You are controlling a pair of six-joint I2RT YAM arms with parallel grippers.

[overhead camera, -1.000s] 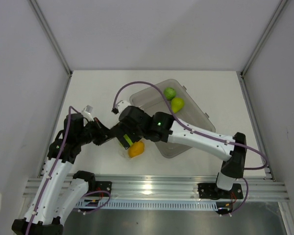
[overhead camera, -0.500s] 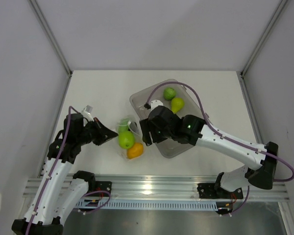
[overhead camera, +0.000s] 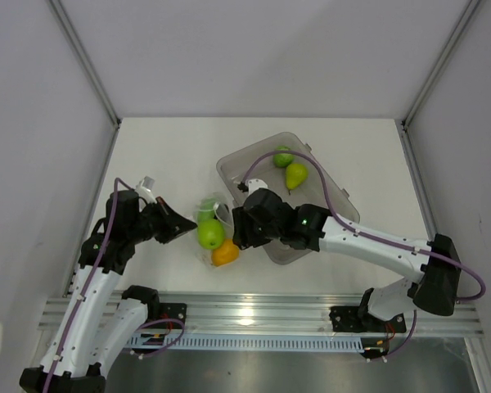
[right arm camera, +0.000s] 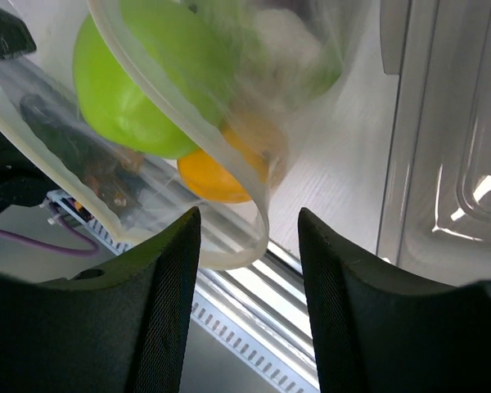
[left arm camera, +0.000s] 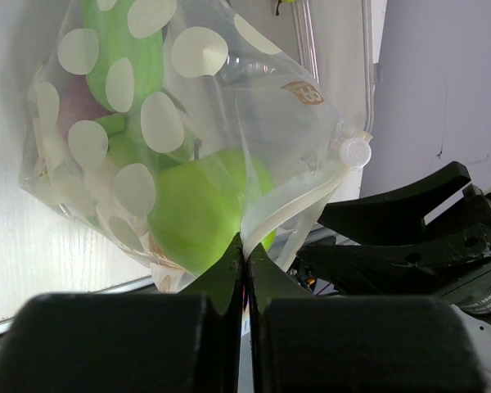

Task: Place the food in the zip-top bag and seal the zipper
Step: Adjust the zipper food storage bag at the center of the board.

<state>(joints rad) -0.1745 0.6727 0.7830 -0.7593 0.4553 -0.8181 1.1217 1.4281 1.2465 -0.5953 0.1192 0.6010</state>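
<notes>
**Bag-filling station, overhead and wrist views.** Nearest the arm bases, the left gripper [left arm camera: 244, 255] is clenched on one lip of the zip-top bag [left arm camera: 188, 98]. Its two fingers are pressed together over the film beside the zipper [left arm camera: 307, 206]. The right gripper [right arm camera: 247, 219] faces it from the opposite side with jaws parted. The other lip of the bag mouth loops down between its fingers, with a gap on either side. The bag, clear with pale dots, sits mouth agape between the two grippers over the white counter [overhead camera: 164, 155].

Inside are a bagged green apple [overhead camera: 211, 234] close to the mouth and an orange-yellow citrus [overhead camera: 225, 253] at the near edge. Further green and whitish pieces are too blurred to name.

Beyond, just right of the bag, a grey translucent bin [overhead camera: 231, 165] holds a loose green apple [overhead camera: 283, 155] and a green pear [overhead camera: 295, 175], close together at its far end.
</notes>
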